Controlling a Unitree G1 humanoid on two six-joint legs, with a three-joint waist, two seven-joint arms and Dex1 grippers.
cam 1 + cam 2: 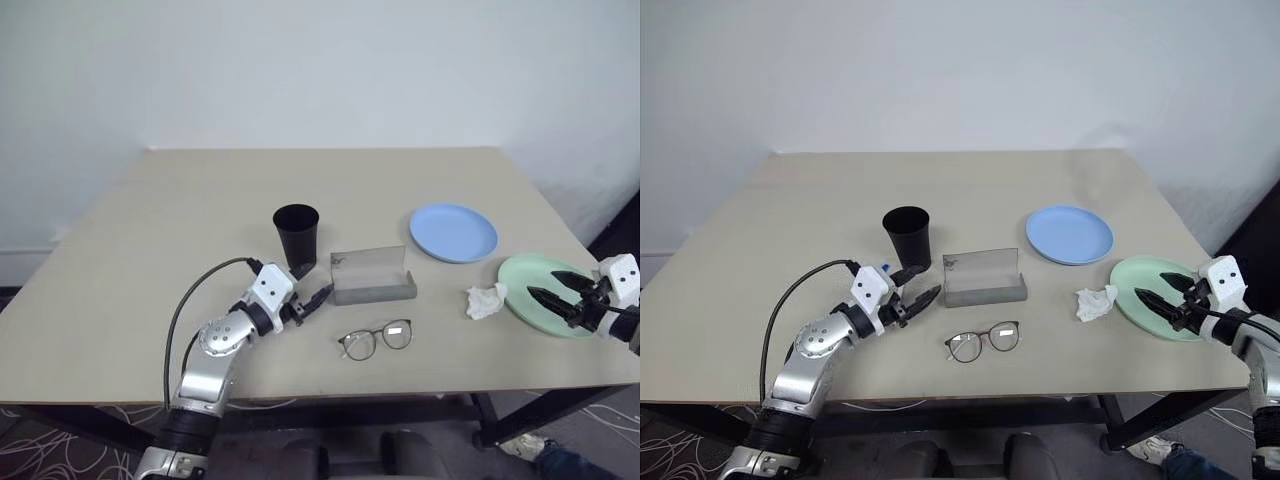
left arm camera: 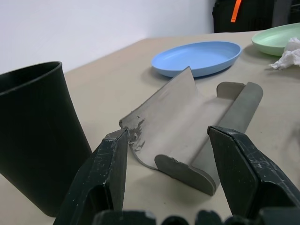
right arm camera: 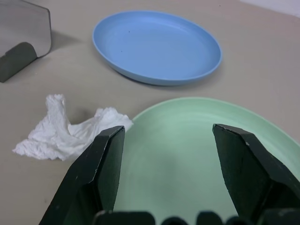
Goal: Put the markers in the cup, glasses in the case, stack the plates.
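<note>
The right gripper hangs part open and empty over the green plate. It should pinch the rim, then lift it flat onto the blue plate.

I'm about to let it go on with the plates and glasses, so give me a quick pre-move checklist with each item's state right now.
1. Right hand open over the green plate, nothing held: ok.
2. Left hand open, empty, facing the case: ok.
3. Case open, nothing seen inside: ok.
4. Glasses on the table in front of the case, not yet in it: not ok.
5. Plates stacked: not ok; the blue plate lies apart from the green one.
6. Tissue touches the green plate's rim and may drag: not ok.
</note>
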